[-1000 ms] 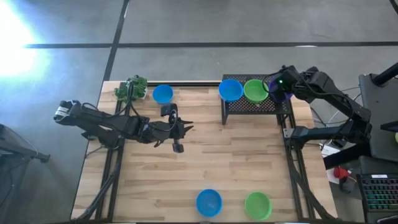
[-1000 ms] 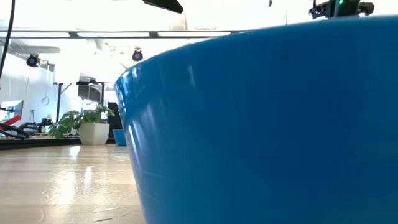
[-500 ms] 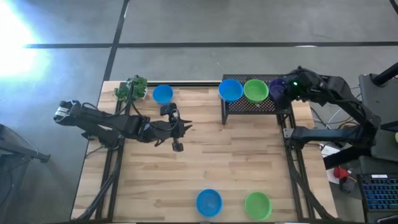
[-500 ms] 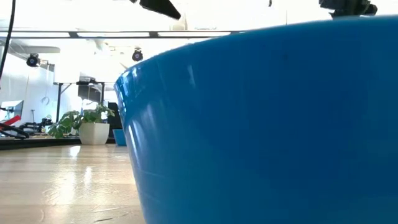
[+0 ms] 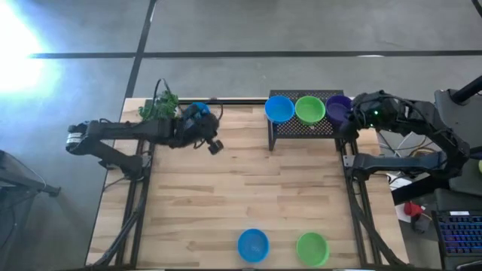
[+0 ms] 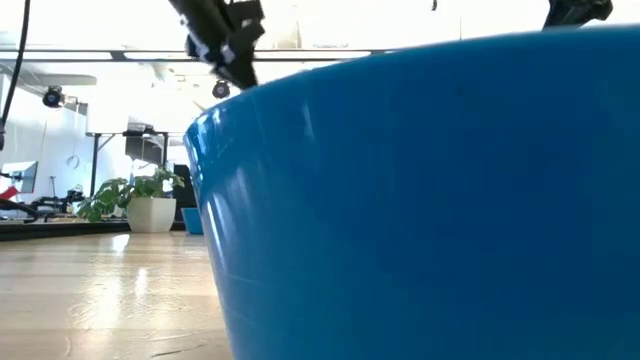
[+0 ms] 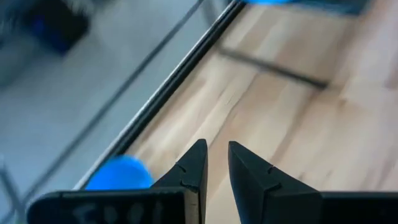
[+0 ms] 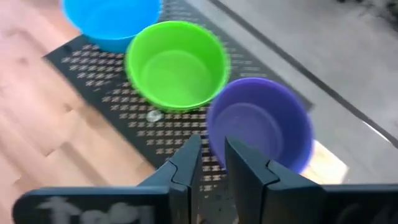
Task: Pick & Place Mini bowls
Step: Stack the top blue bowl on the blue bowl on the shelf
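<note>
Now that the small glossy purple plastic bowl (image 5: 339,107) sits in the open at the right end of the black mesh rack (image 5: 310,129), easy to spot what changed from a second ago: back then mostly hidden under the right gripper (image 8: 212,146), now mostly uncovered. Touching or nearly touching the round green plastic bowl (image 5: 309,109) next to it, with the round blue plastic bowl (image 5: 279,108) at the rack's left end. Right gripper pulled back off to the rack's right side, fingers just a narrow slit apart, holding nothing.

Left gripper (image 7: 216,149) swung up from mid-table to the back-left blue bowl (image 5: 197,111) beside the small green leafy plant (image 5: 160,107). Fingers only slightly parted, nothing between them.

Front blue bowl (image 5: 253,245) and front green bowl (image 5: 312,248) unmoved at the near edge of the wooden table (image 5: 241,196).

Only visible from overhead: the whole layout. Low view mostly blocked by that front blue bowl. Finger gaps only readable in the wrist views.
</note>
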{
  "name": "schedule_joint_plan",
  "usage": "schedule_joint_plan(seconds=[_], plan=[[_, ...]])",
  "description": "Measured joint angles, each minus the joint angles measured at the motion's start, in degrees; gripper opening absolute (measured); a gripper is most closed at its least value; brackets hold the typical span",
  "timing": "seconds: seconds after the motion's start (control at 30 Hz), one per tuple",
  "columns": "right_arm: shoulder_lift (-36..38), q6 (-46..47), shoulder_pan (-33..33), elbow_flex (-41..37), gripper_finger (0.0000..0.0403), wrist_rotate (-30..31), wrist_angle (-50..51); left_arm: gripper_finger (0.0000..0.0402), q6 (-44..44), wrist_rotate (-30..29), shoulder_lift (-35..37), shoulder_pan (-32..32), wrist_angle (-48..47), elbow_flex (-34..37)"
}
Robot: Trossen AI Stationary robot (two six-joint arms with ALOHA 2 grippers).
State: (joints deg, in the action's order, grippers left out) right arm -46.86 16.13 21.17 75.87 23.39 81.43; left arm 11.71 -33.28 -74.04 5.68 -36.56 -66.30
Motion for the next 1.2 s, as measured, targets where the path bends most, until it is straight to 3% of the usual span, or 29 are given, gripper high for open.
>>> schedule_joint_plan(seconds=[0.23, 0.57, 0.87, 1.2], plan=[[0.0, -1.5, -1.6, -1.2, 0.0064, -6.4, -2.3, 0.0059, 10.7, 1.0, 0.0, 8.8, -7.0, 0.0], [-0.1, -3.1, -2.1, -1.5, 0.0059, -10.4, -4.3, 0.0059, 13.8, 2.9, -0.1, 17.3, -6.5, 1.9], [-0.1, -2.8, -2.1, -1.5, 0.0057, -10.4, -4.4, 0.0059, 12.4, 8.9, -0.1, 20.1, 3.1, 8.6], [-0.1, -2.6, -2.1, -1.5, 0.0057, -10.4, -4.4, 0.0059, 12.3, 9.0, -1.3, 21.7, 10.0, 14.4]])
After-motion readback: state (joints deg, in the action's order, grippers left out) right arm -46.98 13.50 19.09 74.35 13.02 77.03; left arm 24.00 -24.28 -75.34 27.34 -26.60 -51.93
